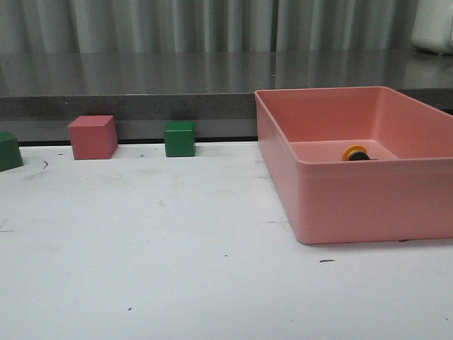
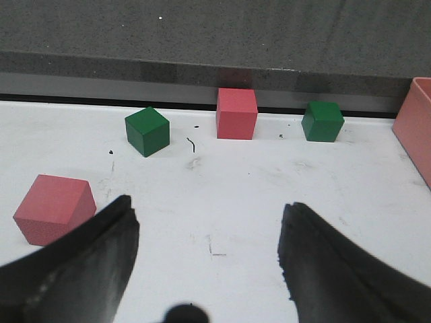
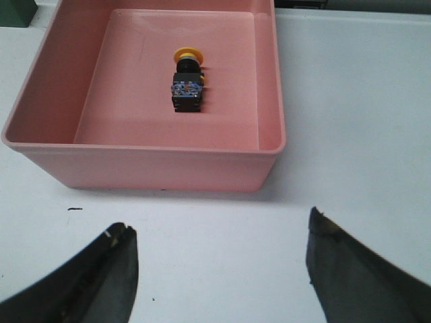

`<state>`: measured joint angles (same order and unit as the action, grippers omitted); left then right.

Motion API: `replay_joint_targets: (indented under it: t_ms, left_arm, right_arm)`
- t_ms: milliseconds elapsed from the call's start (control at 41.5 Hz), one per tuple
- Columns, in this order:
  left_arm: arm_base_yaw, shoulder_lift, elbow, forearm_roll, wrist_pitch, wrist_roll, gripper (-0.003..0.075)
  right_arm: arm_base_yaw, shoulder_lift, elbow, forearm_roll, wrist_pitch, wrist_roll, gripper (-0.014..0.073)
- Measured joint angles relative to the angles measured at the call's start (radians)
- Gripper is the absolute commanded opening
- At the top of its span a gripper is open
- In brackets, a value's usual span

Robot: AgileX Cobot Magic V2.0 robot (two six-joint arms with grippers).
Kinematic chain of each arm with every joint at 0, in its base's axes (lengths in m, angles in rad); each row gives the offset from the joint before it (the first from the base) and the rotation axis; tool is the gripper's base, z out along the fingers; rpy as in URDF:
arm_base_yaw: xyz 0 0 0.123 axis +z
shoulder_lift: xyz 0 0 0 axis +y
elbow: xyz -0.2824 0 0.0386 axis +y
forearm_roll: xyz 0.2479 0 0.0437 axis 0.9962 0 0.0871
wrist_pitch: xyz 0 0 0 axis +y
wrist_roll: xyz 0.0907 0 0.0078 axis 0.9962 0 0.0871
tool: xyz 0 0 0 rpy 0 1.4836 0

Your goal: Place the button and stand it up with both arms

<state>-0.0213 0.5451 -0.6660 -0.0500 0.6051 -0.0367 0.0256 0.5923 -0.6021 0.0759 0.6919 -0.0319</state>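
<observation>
The button [image 3: 188, 79] lies on its side inside the pink bin [image 3: 161, 168], its yellow cap pointing away from my right gripper. In the front view the yellow cap and some of the black body of the button [image 1: 355, 153] show over the wall of the bin [image 1: 368, 205]. My right gripper [image 3: 219, 232] is open over bare white table, short of the bin's near wall, with nothing between its fingers. My left gripper [image 2: 210, 208] is open over the table too, well apart from the bin. Neither arm appears in the front view.
Cubes stand along the table's far edge: a pink cube [image 1: 93, 137], a green cube [image 1: 180, 139] and another green cube [image 1: 9, 151] at the left border. A further pink cube [image 2: 54, 207] sits close beside my left finger. A dark ledge runs behind the table.
</observation>
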Motion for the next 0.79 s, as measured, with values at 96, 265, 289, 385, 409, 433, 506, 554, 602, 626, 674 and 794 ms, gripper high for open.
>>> replay_joint_targets:
  t_ms: [96,265,289,385,409,433,506,554,602,626,674,794]
  left_arm:
    - [0.0,0.0,0.0,0.0,0.0,0.0,0.0399]
    - [0.0,0.0,0.0,0.0,0.0,0.0,0.038]
    - [0.0,0.0,0.0,0.0,0.0,0.0,0.0376]
    - [0.0,0.0,0.0,0.0,0.0,0.0,0.0366]
    - [0.0,0.0,0.0,0.0,0.0,0.0,0.0366]
    - [0.0,0.0,0.0,0.0,0.0,0.0,0.0366]
    - [0.0,0.0,0.0,0.0,0.0,0.0,0.0366]
    - [0.0,0.0,0.0,0.0,0.0,0.0,0.0366]
    - [0.0,0.0,0.0,0.0,0.0,0.0,0.0366]
    - [0.0,0.0,0.0,0.0,0.0,0.0,0.0366]
    - [0.0,0.0,0.0,0.0,0.0,0.0,0.0366]
    - [0.0,0.0,0.0,0.0,0.0,0.0,0.0366]
  right_arm:
    - [0.015,0.002,-0.005,0.007,0.005,0.0,0.055]
    - [0.079,0.057,-0.073,0.012,0.05,0.0,0.055]
    - [0.089,0.069,-0.084,0.012,0.056,0.0,0.055]
    - [0.122,0.137,-0.141,0.012,0.089,0.0,0.055]
    - [0.126,0.153,-0.158,0.012,0.097,0.0,0.055]
    - [0.132,0.175,-0.17,0.012,0.106,0.0,0.055]
    - [0.142,0.243,-0.215,0.012,0.125,0.0,0.055]
    - [0.144,0.283,-0.241,0.012,0.136,0.0,0.055]
    - [0.144,0.332,-0.271,0.012,0.148,0.0,0.055]
    - [0.144,0.354,-0.285,0.012,0.151,0.0,0.055]
    - [0.144,0.405,-0.316,0.012,0.162,0.0,0.055]
    - [0.144,0.524,-0.394,0.012,0.166,0.0,0.055]
